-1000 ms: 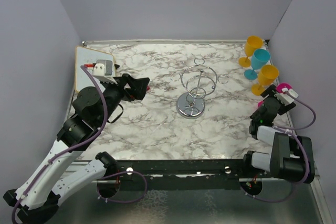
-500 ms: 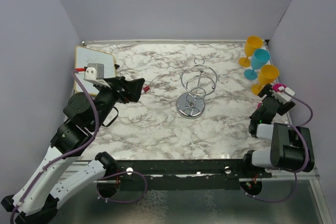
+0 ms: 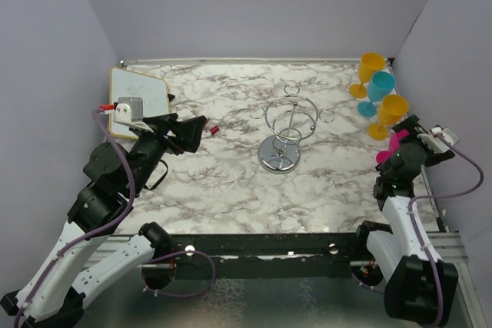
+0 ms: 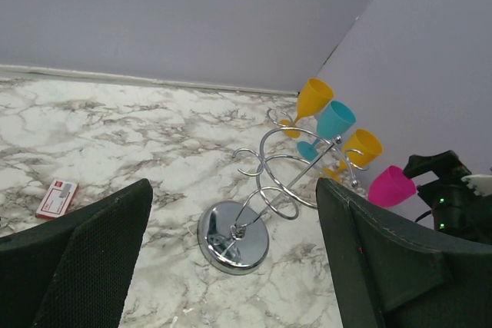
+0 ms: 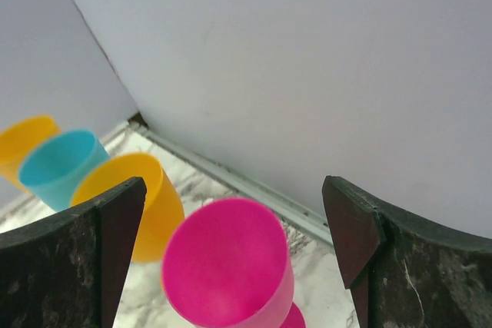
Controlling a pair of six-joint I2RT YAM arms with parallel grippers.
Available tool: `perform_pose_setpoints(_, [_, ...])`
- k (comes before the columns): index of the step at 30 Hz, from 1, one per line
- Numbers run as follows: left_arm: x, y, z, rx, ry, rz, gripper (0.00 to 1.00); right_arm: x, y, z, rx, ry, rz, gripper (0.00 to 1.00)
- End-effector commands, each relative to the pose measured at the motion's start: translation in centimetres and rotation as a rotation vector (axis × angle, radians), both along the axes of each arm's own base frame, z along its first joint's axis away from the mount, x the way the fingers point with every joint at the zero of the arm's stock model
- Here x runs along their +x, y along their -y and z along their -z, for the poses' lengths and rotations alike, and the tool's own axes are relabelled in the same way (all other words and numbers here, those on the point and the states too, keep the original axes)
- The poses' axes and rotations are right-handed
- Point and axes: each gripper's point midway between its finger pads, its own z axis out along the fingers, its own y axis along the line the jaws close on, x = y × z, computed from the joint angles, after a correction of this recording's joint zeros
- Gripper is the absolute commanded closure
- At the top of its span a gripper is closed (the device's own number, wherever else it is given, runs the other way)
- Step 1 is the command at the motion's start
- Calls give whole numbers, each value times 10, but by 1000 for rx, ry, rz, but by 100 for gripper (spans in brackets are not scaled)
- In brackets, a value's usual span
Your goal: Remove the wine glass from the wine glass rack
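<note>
The chrome wine glass rack stands mid-table on its round base, and its rings hold no glass; it also shows in the left wrist view. A pink wine glass stands upright on the table by the right wall, also seen in the left wrist view and the right wrist view. My right gripper is open just above and behind it, with its fingers apart from the bowl. My left gripper is open and empty left of the rack, facing it.
Two orange glasses and a teal glass stand in the back right corner, next to the pink one. A whiteboard lies at the back left. A small red and white item lies near my left fingertips.
My right gripper has moved up and opened wider, still by the pink glass. My left arm has drawn back to the left, away from the rack.
</note>
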Motion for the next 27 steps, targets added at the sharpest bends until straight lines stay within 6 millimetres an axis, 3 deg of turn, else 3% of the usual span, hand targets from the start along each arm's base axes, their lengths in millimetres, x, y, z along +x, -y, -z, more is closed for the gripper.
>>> perform_pose_setpoints(1, [1, 5, 6, 13, -21, 13, 10, -20, 1, -25, 39, -28, 37, 1])
perform_pose_setpoints(7, [14, 10, 17, 49, -51, -12, 10, -14, -27, -101, 83, 83, -144, 1])
perform_pose_setpoints(9, [21, 9, 20, 66, -54, -38, 10, -2, -49, -123, 80, 106, -291, 0])
perform_pose_setpoints(13, [37, 2, 18, 122, -31, -113, 10, 22, -98, -149, 92, 98, -582, 0])
perform_pose_setpoints(17, [54, -7, 9, 205, -1, -209, 9, 31, -153, -174, 73, 84, -845, 0])
perform_pose_setpoints(20, [64, -15, 0, 255, 15, -277, 9, 30, -191, -184, 52, 46, -1013, 0])
perform_pose_setpoints(23, [69, -22, -9, 268, 28, -328, 9, 17, -233, -205, -52, 28, -1173, 1])
perform_pose_setpoints(27, [68, -29, -20, 240, 37, -361, 9, -9, -252, -229, -169, 61, -1201, 1])
